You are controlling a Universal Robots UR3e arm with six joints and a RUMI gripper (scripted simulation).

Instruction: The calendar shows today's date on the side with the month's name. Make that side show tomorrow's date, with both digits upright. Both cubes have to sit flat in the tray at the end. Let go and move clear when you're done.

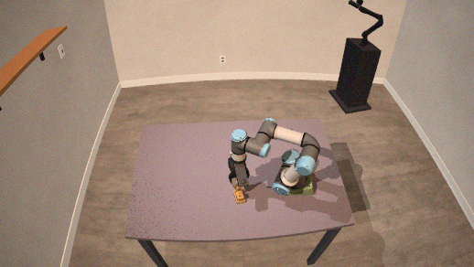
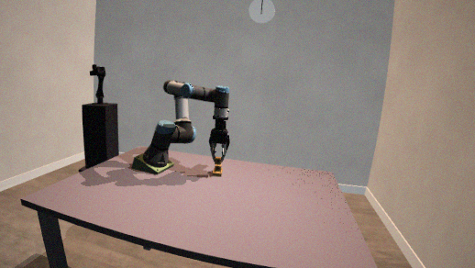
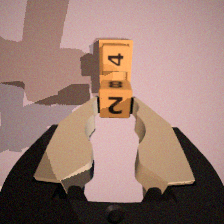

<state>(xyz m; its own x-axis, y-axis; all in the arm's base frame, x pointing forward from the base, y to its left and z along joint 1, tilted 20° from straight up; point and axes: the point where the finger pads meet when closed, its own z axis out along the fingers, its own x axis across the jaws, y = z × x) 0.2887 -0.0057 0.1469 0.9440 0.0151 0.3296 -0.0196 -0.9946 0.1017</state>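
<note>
My gripper (image 3: pixel 115 97) (image 2: pixel 218 160) is shut on an orange cube (image 3: pixel 115 106) and holds it above the near end of the calendar tray. The held cube shows a black 2 on its top face and part of an 8 on the side towards the other cube. The orange tray (image 3: pixel 115 42) stands on the table; it also shows in the exterior view (image 2: pixel 217 173). The other orange cube (image 3: pixel 116 60) sits in the tray's far end, with a sideways 4 on top. The month's name and the front digits are not readable.
The arm's base stands on a green plate (image 1: pixel 307 188) (image 2: pixel 141 163) on the table (image 1: pixel 183 183) (image 2: pixel 275 206), to the right of the tray in the top view. A black pedestal (image 1: pixel 358 69) (image 2: pixel 99 133) with a small dark arm stands beyond the table.
</note>
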